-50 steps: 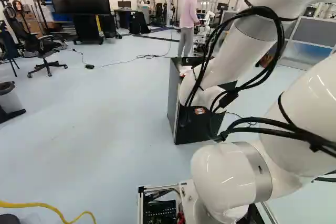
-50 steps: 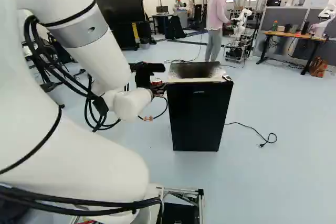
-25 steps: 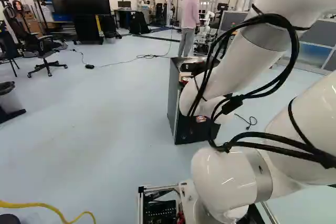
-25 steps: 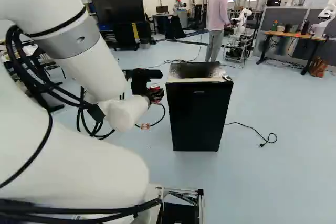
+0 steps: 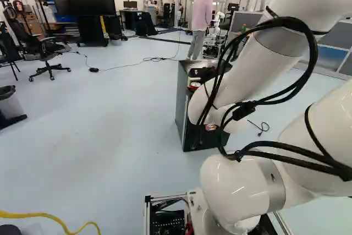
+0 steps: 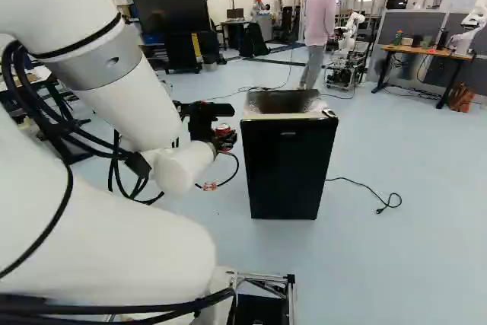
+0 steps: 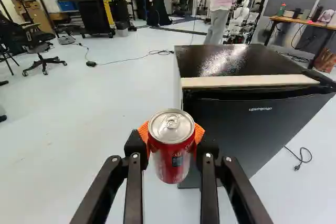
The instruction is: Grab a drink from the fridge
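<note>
Change first: the arm (image 6: pixel 125 100) has drawn the jaws back and aside from the fridge (image 6: pixel 288 165). A second ago, in the right base view, the jaws and the red can (image 7: pixel 170 156) met the fridge's near side edge; now floor (image 6: pixel 221 215) shows between them and it. The can has travelled with the jaws. Judgement: the drink is out and free of the fridge, so the grab itself looks done and what is left is carrying it clear.

Against half a second ago: only a slight further drift away from the fridge and downward. Base unmoved; the fridge sits where it did.

Jaws: clamped on the can, orange pads (image 7: pixel 199 134) pressing it from two sides. Can upright, lid (image 7: pixel 171 126) up, tab unopened as far as I can see.

Fridge stands ahead of the jaws and off to one side, not touching the can. Its door (image 7: pixel 257 129) appears nearly closed below the pale strip (image 7: pixel 249 81) (a dark gap runs there; cannot tell if it seals).

Next, probably: keep the can level and back off smoothly. Risks: a swing toward the fridge could knock the can on its corner, and too hard a squeeze could dent the thin wall.
</note>
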Robot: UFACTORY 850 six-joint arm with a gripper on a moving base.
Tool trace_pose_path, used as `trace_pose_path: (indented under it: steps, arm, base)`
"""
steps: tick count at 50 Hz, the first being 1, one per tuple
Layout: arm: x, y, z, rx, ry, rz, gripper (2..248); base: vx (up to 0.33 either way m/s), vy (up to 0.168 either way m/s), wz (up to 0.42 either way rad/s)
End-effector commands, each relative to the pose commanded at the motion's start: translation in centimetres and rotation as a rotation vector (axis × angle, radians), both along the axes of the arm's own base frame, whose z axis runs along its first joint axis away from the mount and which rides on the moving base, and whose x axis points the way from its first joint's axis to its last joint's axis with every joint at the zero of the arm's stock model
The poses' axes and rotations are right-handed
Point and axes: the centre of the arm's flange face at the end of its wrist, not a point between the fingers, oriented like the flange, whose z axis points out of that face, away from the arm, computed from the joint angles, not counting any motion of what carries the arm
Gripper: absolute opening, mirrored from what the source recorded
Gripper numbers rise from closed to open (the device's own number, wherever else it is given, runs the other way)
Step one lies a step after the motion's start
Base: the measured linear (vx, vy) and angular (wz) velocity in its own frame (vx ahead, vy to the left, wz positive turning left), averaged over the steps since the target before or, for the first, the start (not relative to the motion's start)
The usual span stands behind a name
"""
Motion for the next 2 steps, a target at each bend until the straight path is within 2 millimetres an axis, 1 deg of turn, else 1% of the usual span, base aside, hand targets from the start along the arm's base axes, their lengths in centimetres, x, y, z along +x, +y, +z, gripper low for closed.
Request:
trace_pose_path:
  steps: [2]
  arm:
    - [0.0,0.0,0.0,0.0,0.0,0.0,98]
  base:
    - [0.0,0.0,0.0]
